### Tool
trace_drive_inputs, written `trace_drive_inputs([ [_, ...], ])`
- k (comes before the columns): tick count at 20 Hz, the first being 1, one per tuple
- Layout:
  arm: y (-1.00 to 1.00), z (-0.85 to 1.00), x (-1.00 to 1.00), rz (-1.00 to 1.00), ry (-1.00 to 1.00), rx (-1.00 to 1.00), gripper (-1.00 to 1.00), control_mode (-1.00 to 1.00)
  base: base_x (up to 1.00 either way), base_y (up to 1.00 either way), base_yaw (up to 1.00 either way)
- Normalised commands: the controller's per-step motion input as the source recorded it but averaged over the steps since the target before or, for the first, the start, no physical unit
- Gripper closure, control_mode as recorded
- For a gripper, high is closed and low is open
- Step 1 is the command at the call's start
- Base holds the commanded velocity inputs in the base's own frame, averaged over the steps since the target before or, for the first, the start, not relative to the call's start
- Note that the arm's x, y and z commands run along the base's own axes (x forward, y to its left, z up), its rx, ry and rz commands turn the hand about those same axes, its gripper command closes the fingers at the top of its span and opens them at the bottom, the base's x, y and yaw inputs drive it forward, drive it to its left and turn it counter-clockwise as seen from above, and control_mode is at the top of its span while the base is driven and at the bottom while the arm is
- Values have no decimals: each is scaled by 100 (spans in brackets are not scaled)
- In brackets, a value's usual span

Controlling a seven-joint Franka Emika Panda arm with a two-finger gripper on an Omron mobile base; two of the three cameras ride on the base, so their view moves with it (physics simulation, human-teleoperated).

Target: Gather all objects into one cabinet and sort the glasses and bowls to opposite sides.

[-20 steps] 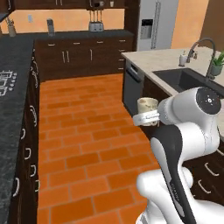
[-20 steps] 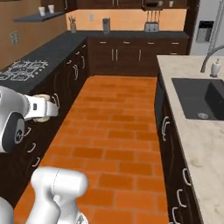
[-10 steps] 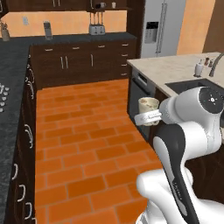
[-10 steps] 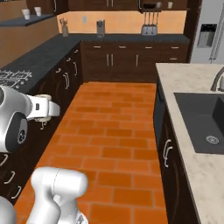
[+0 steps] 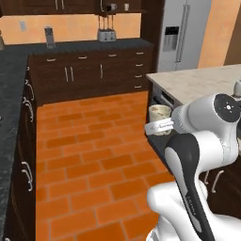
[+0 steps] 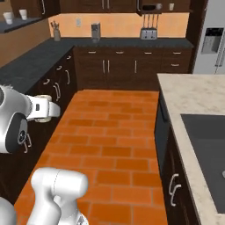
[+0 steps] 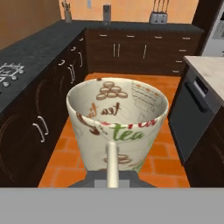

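One cream cup [image 7: 117, 127] between jaws.

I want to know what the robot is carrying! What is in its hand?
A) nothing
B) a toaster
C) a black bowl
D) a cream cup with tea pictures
D: the gripper is shut on the cream cup, printed with "tea", held above the brick floor.

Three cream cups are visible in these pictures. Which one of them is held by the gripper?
The cream cup printed with "tea", clamped in the gripper above the brick floor. The other two cups stand on the high wall shelf, far from it.
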Motion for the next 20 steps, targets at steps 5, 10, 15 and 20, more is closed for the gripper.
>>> trace_drive_inputs([
  [5, 0, 0, 0, 0, 0, 0, 100, 100, 100, 0, -5],
  [10, 0, 0, 0, 0, 0, 0, 100, 100, 100, 0, -7],
  [15, 0, 0, 0, 0, 0, 0, 100, 100, 100, 0, -6],
  [20, 0, 0, 0, 0, 0, 0, 100, 100, 100, 11, -1],
])
